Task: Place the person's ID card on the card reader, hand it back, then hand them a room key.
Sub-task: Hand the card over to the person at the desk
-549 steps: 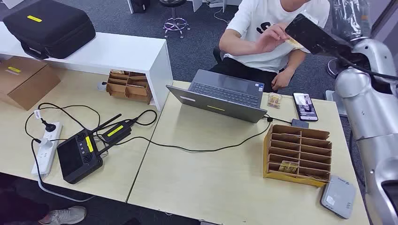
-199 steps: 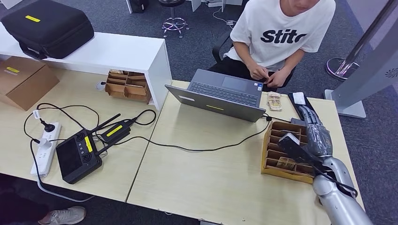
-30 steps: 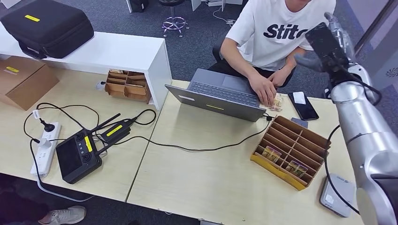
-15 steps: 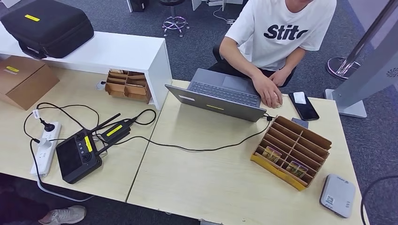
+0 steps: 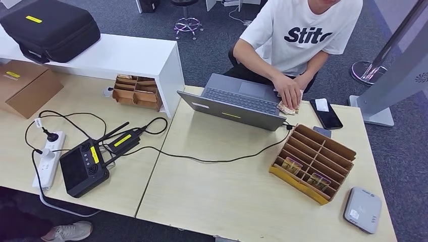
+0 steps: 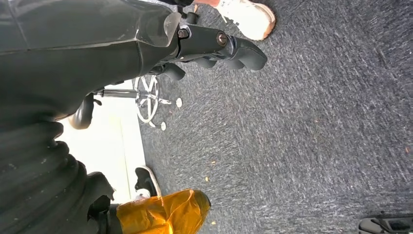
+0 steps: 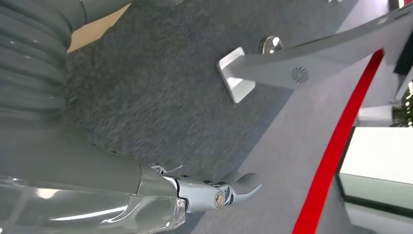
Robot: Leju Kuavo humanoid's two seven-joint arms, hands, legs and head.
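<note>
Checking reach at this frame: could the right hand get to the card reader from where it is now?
Probably yes. The card reader sits bare at the table's near right corner, nothing on it. The right hand hangs empty over the floor and must lift first.

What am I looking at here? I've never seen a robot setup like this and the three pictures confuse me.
These come from one humanoid robot with two arms and many-fingered hands. The wide picture is from its head, looking down at a desk. On it lie a laptop, a cardboard organiser with two small items in its slots, a grey card reader, a phone and a black controller. A seated person rests a hand on some cards.

The other two pictures come from cameras at the wrists, so they look tilted. Both arms hang down over the carpet. The left hand and right hand hold nothing, fingers loosely curled.
</note>
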